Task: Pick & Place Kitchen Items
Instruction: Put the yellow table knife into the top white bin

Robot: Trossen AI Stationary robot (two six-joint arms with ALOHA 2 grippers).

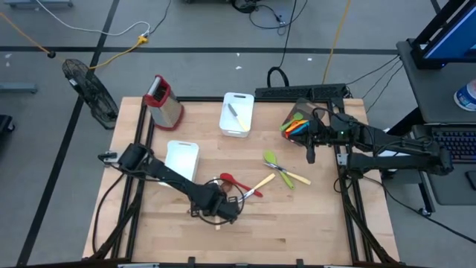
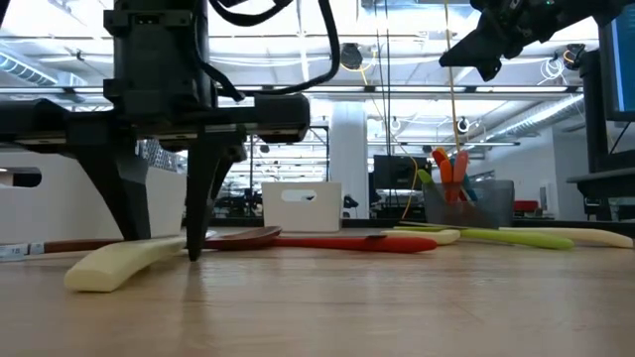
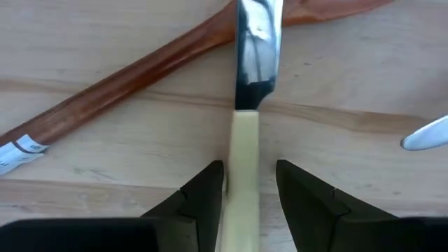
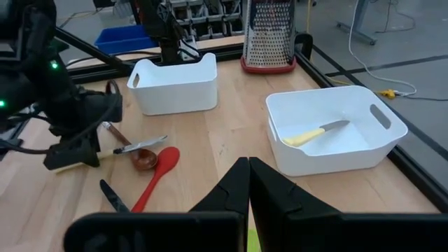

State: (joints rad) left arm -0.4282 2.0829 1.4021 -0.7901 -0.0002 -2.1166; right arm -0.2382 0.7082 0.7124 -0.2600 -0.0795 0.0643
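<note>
High view: the left arm stretches diagonally to lower centre, its left gripper (image 1: 222, 208) down over a cream knife (image 1: 260, 185) beside the red spoon (image 1: 232, 180).

Low view: its fingers touch the table at left.

Left wrist view: spread fingers (image 3: 206, 196) straddle the cream handle, wooden spoon (image 3: 133, 77) crossing.

Right wrist view: the right gripper (image 4: 248, 183) is closed, empty, raised.

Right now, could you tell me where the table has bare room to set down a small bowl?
The front strip of the table is bare, right of the left gripper and below the green spoons. The stretch between the box grater and the far white bin is open too. The middle is crowded: a cream knife, wooden spoon and red spoon overlap.
</note>
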